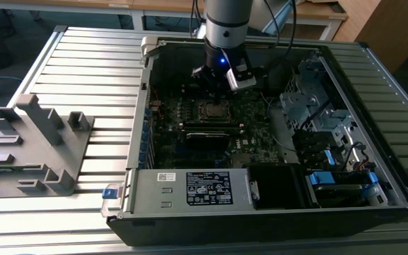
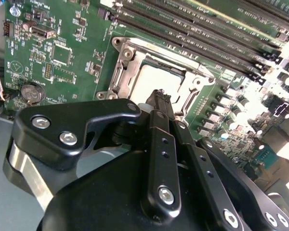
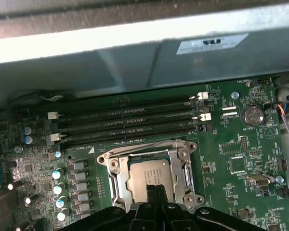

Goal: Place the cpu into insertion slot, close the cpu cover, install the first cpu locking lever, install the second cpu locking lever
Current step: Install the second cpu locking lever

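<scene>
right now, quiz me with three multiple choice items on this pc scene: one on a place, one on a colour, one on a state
1. Where is the cpu?
A. lying on the grey fixture outside the case
B. seated in the insertion slot
C. resting across the long memory slots

2. What colour is the motherboard?
A. red
B. white
C. green

3. How does the cpu cover stand?
A. lying flat, framing the chip
B. swung upright, clear of the chip
C. taken out and set beside the case

Answers:
1. B, as both wrist views show the silver-grey chip inside the metal-rimmed socket.
2. C, as the board around the socket is green in both wrist views.
3. A, as the first wrist view shows the silver frame down around the chip's edges, with the chip's top seen through its cut-out.
</scene>
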